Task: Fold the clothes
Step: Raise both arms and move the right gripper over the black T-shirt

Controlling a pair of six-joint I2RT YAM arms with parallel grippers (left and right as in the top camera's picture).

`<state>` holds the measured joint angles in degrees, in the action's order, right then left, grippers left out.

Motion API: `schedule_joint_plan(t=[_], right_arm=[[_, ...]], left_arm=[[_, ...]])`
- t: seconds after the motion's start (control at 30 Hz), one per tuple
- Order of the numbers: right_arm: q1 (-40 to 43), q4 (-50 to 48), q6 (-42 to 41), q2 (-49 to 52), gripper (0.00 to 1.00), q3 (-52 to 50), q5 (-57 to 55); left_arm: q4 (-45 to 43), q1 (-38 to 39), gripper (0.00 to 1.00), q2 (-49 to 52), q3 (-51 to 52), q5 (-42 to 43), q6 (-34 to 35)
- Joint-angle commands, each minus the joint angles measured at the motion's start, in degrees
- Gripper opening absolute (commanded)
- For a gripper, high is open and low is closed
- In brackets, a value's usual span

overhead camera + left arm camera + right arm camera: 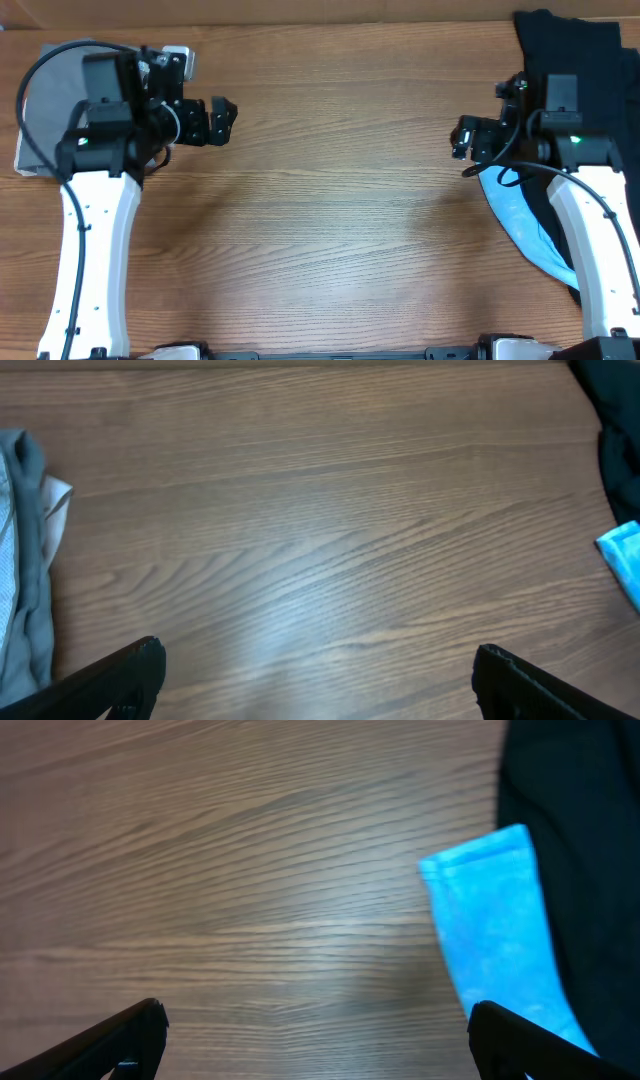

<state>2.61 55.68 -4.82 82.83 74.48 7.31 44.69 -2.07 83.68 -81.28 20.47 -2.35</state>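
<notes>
A folded grey garment (45,110) lies at the table's left edge under my left arm; it also shows in the left wrist view (20,560). A black garment (570,45) and a light blue garment (525,225) lie in a pile at the right, seen in the right wrist view as blue cloth (495,920) on black cloth (590,840). My left gripper (222,118) is open and empty over bare wood (315,680). My right gripper (463,138) is open and empty just left of the pile (315,1040).
The wooden table (330,200) runs between the two arms. The blue garment's corner also shows at the right edge of the left wrist view (622,555).
</notes>
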Motion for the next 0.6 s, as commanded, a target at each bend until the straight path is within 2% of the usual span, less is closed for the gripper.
schedule_joint_plan(t=[0.0, 0.27, 0.57], right_arm=[[3.74, 0.96, -2.51, -0.2, 0.99, 1.46, 0.24], [15.04, 3.58, -4.44, -0.2, 0.99, 1.46, 0.48], [28.04, 3.19, -4.07, -0.17, 0.99, 1.46, 3.08]], left_arm=[[-1.27, 4.76, 1.0, 2.95, -3.23, -5.07, 2.69], [-1.68, 12.94, 1.0, 9.38, -10.88, -6.78, 2.82], [-2.05, 15.23, 1.0, 10.82, -11.1, -6.95, 2.8]])
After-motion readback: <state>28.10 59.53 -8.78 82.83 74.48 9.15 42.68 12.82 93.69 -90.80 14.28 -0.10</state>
